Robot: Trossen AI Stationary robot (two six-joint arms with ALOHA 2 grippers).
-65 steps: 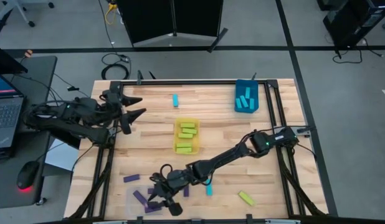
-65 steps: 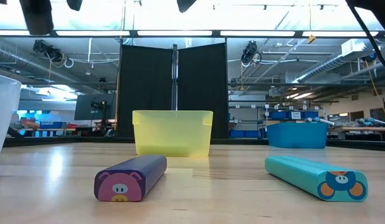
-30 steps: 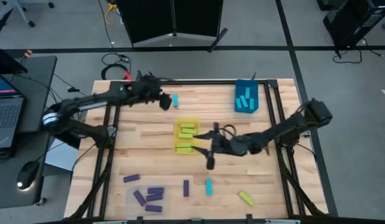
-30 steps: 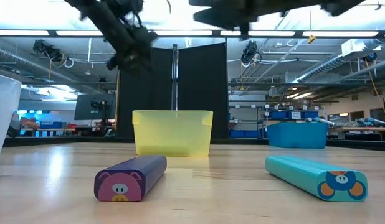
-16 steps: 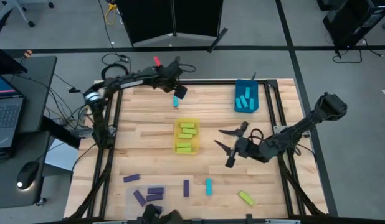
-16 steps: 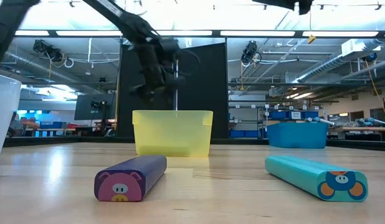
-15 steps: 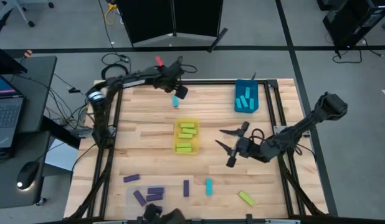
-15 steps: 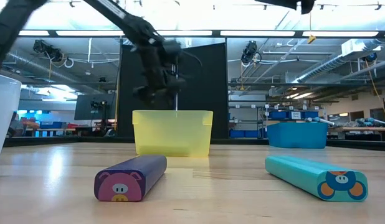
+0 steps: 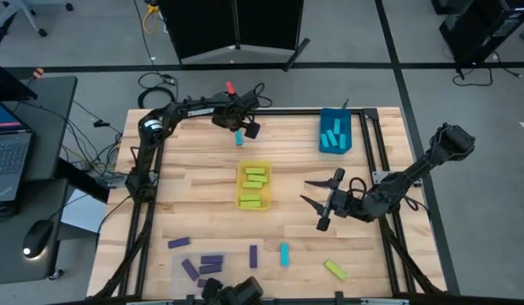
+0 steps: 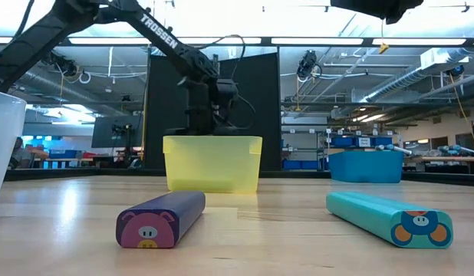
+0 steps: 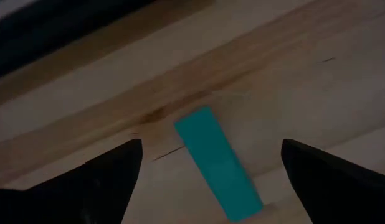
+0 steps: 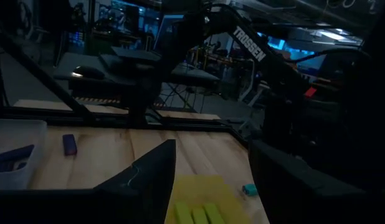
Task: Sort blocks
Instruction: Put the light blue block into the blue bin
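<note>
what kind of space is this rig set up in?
Most likely a robotics lab or workshop. The wooden table stands on grey floor marked with dark tape lines, a laptop sits on a side desk, and the low view shows exposed ceiling ducts and benches carrying blue bins.

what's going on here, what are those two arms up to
A two-armed robot is sorting small flat blocks by colour. The left gripper hangs with jaws wide open over a lone cyan block lying near the far edge of the wooden table. The right gripper hovers open and empty beside the yellow bin of yellow-green blocks. Purple, cyan and yellow-green blocks lie loose along the near edge.
</note>
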